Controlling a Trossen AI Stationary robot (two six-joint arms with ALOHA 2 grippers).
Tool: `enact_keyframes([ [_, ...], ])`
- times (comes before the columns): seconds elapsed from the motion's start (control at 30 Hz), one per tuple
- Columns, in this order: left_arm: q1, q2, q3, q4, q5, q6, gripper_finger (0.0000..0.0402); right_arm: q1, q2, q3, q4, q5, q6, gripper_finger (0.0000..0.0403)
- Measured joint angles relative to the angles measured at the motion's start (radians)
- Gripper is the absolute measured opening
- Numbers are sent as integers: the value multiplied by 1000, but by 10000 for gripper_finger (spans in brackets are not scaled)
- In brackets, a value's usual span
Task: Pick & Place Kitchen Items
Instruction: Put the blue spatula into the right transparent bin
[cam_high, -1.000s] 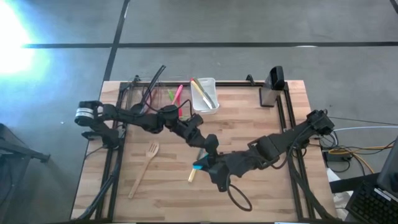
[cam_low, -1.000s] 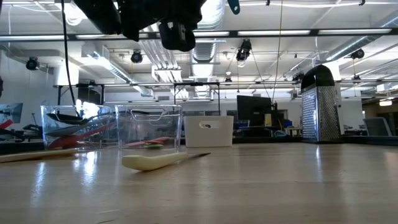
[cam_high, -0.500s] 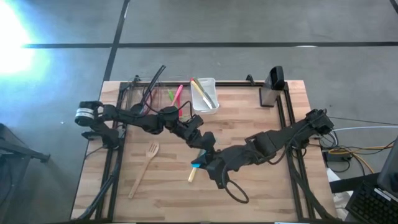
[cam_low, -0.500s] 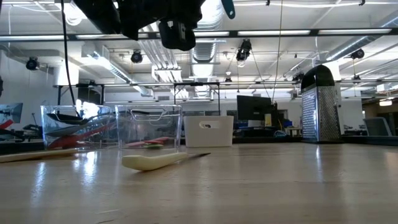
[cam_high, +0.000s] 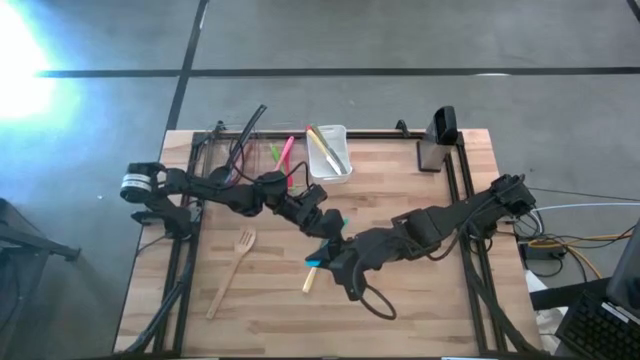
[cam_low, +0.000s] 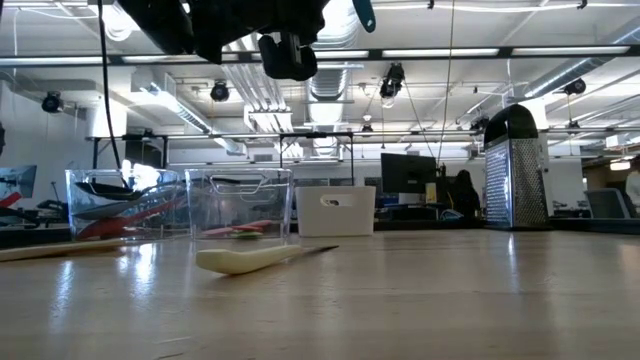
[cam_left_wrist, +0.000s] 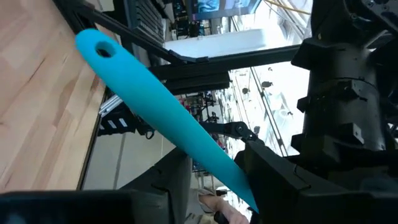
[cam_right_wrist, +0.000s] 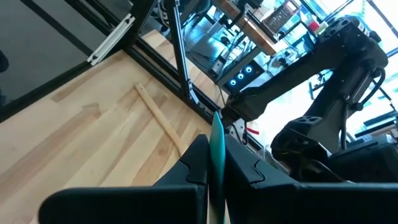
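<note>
- The right gripper (cam_high: 322, 262) sits at the centre of the high view, its fingers (cam_right_wrist: 198, 163) closed flat on a teal spatula (cam_right_wrist: 217, 146); the head juts up between them in the right wrist view.
- The left gripper (cam_high: 334, 228) hangs just above it in the frame, almost touching it. Teal shows beside it in the high view. Its fingers stand part open around the handle; whether they touch it cannot be told from any view.
- In the left wrist view the teal handle (cam_left_wrist: 163, 111), with a hole at its tip, crosses the frame diagonally down between the left gripper's own dark fingers.
- Below the two grippers a pale utensil (cam_high: 309, 282) lies on the table (cam_high: 440, 310); a wooden fork (cam_high: 232, 268) lies to the lower left, well apart.
- Open board lies at the lower right and lower left of the high view; black rails run down both sides and along the top edge.
- At the top edge stand clear bins (cam_high: 235, 150) with red and pink utensils and a white bin (cam_high: 329, 152); a grater (cam_high: 437, 140) stands at the upper right.
- Only the low view shows the height: both grippers are well above the board, at the top of the frame, with the pale utensil (cam_low: 250, 260) lying alone in front of the bins.
- Only the right wrist view shows the clamp itself.
- Against a second ago, the right gripper and spatula have shifted only slightly; the items on the table are unmoved.
</note>
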Motion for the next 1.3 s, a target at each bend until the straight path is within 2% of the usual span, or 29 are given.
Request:
enact_keyframes([
  [0.33,0,0,58,-2,-19,75,60,1,4,-1,-8,-2,-11,12],
  [0.6,0,0,66,-3,-17,95,52,1,4,-1,-9,-3,29,16],
  [0.7,-1,0,72,11,-10,107,49,1,4,-1,20,-1,81,39],
  [0.93,-2,4,75,-15,14,169,33,3,-4,36,51,16,178,126],
  [1.17,-1,0,77,1,31,200,24,24,0,137,-79,26,216,180],
  [1.3,-1,-2,77,4,35,251,24,53,-3,222,-203,163,280,185],
])
